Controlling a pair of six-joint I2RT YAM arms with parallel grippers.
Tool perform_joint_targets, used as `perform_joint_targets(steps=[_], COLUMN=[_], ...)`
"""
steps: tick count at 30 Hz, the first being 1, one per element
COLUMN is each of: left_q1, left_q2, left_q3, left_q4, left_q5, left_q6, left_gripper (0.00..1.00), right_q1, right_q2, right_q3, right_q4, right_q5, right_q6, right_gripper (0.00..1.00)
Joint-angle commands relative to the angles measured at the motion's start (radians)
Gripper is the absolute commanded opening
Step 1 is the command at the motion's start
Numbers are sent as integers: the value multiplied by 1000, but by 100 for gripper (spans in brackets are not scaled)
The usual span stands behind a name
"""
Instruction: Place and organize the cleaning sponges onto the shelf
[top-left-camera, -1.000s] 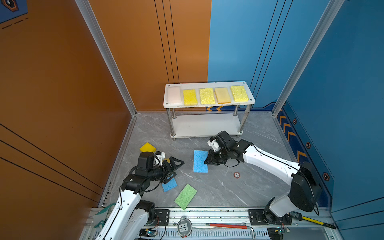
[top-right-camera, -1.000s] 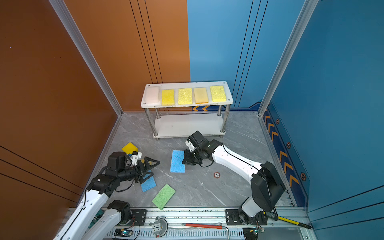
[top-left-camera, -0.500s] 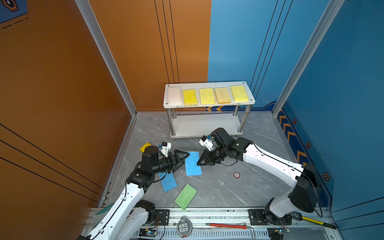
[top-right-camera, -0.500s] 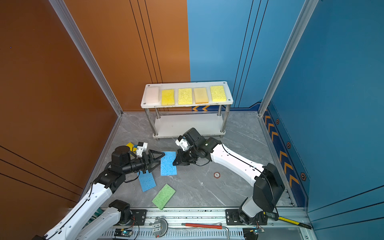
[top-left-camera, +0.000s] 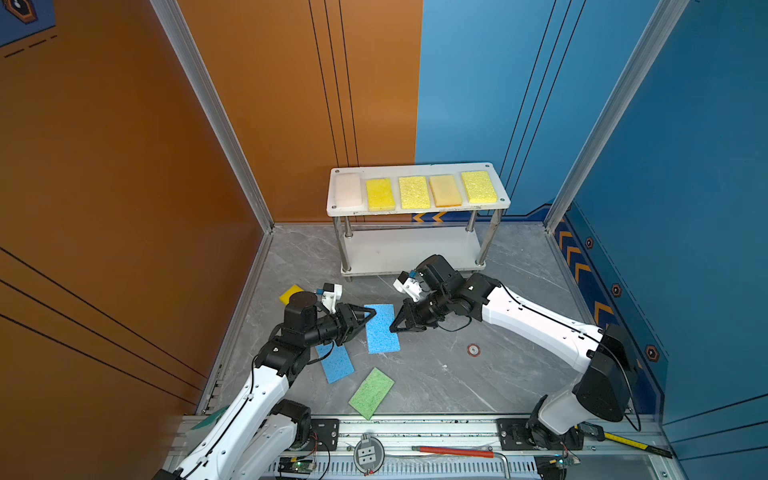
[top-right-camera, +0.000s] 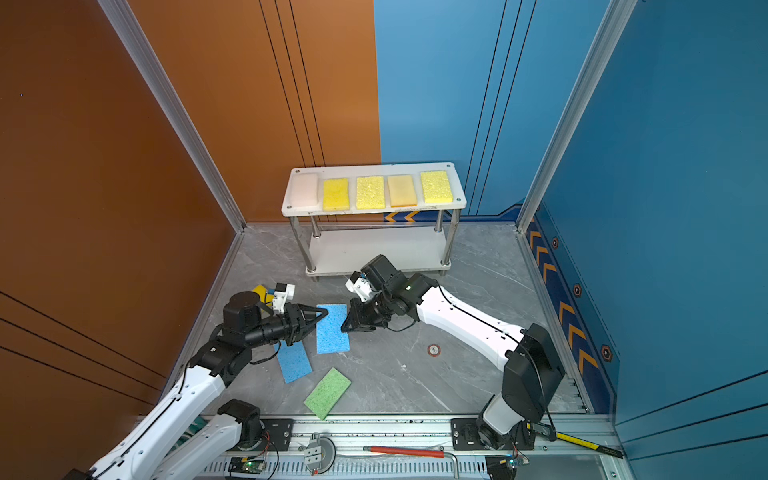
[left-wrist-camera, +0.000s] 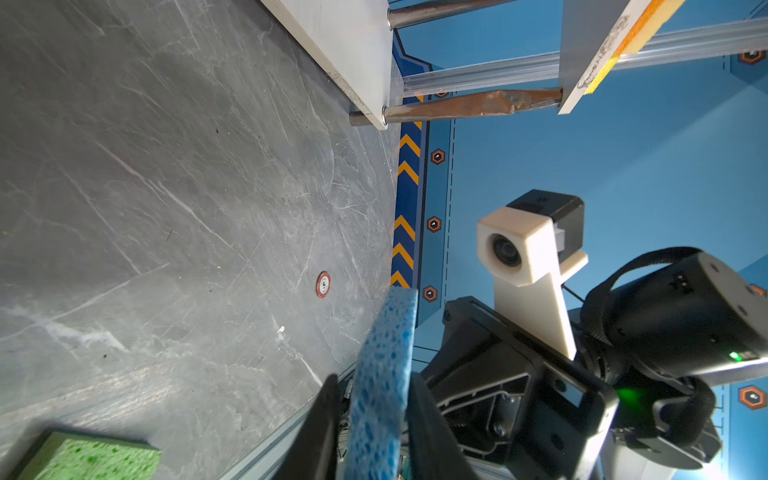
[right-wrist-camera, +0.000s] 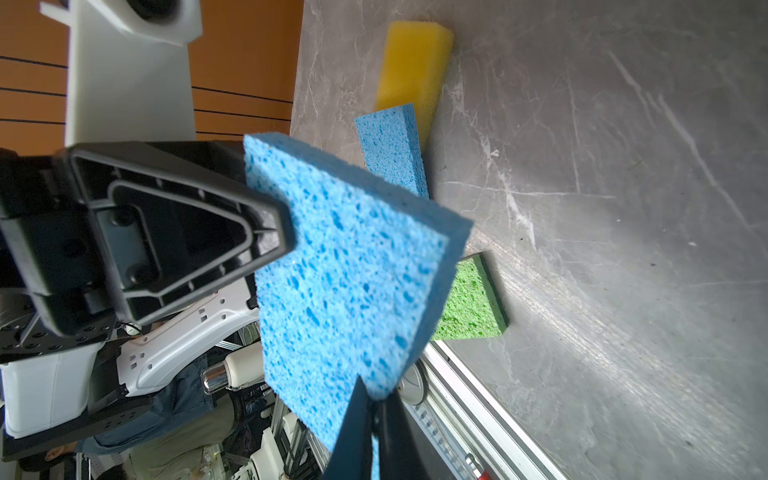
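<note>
Blue foam is being held in mid-air between two robot arms. The held blue sponge is being pinched at one long edge by the right gripper, its fingers pressed almost together on a thin bite of foam, as the right wrist view shows.

The opposite long edge is being flanked by the left gripper. In the left wrist view the sponge is being seen edge-on between the narrowed fingers. One pad is lying against the foam, but whether the other is bearing on it cannot be told.

The sponge's long axis is being pointed from the shelf toward the front rail, so it is being met by the arms from either side, across its short width. The left gripper is judged the nearer to the shelf. A handover is judged to be in hand, and the coming move is being decided by which grip carries the weight once the other lets go.

The shelf's top board is being taken up by a row of five sponges, with little room to spare. The lower board is lying bare, though it is being hemmed in by the board above and the metal posts.

Three more are lying on the floor: a second blue sponge under the left arm, a green sponge nearer the rail, and a yellow sponge beside the left wall.
</note>
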Motion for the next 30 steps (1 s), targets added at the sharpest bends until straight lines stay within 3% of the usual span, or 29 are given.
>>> perform_joint_targets(steps=[1, 3, 6, 8, 16, 25, 30], left_q1=[-4, -4, 2, 11, 33, 40, 40], left_q2=[-13, -16, -24, -23, -16, -27, -53], left_q3=[-9, -10, -20, -36, -36, -17, -28], left_q4=[25, 31, 76, 156, 355, 416, 416], left_q5=[-18, -27, -52, -63, -113, -138, -151], left_q6=[15, 13, -19, -76, -220, -277, -289], left_gripper=[20, 19, 18, 17, 13, 13, 13], right_q1=[0, -10, -37, -54, -66, -43, -28], right_q2=[-2, -21, -70, -116, -219, -221, -200], right_q3=[26, 16, -35, -96, -293, -301, -290], right_q4=[-21, -16, 48, 148, 553, 610, 662], right_q5=[-16, -15, -24, -43, -74, -64, -64], right_q6=[-3, 7, 64, 140, 419, 449, 477], right_gripper=[11, 24, 52, 61, 63, 63, 57])
